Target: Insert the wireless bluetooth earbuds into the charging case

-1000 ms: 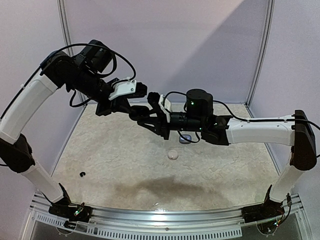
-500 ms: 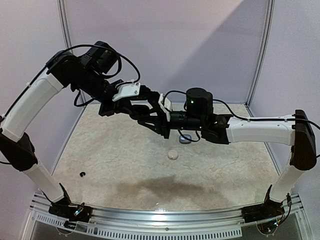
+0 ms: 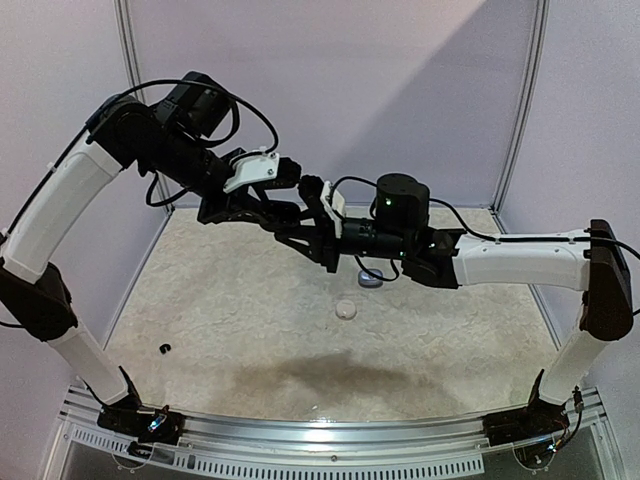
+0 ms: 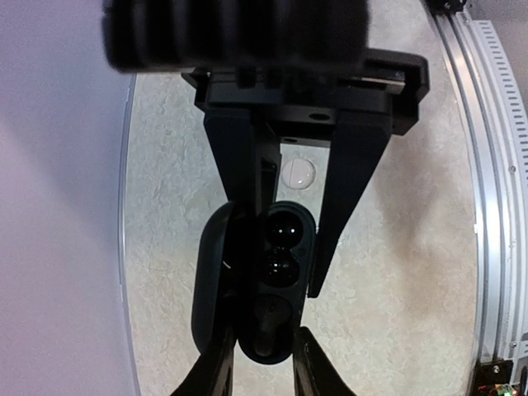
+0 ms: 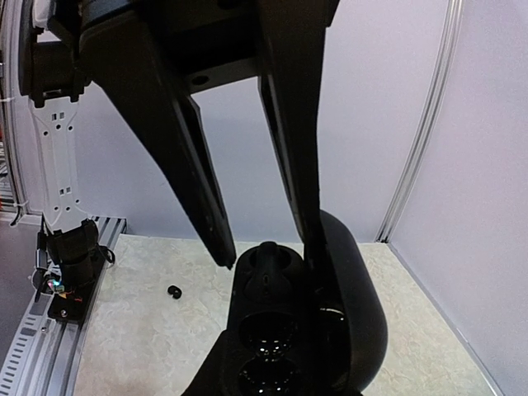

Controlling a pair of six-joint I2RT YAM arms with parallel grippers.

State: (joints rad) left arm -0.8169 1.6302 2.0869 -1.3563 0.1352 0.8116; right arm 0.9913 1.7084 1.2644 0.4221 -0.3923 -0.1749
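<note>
nearest, a tiny black earbud (image 3: 164,348) lies unmoved on the beige surface (image 3: 250,330). beyond, right fingers (image 4: 316,373) still pinch the open black charging case (image 4: 268,323); left fingers (image 4: 235,157), pressed together before, now spread, flanking its seated black bud (image 5: 266,266).

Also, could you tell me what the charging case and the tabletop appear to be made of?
The charging case: likely hard plastic, glossy black; its wells catch highlights. The tabletop: pale, mottled, matte, stone-like pattern; actual material unclear.
</note>
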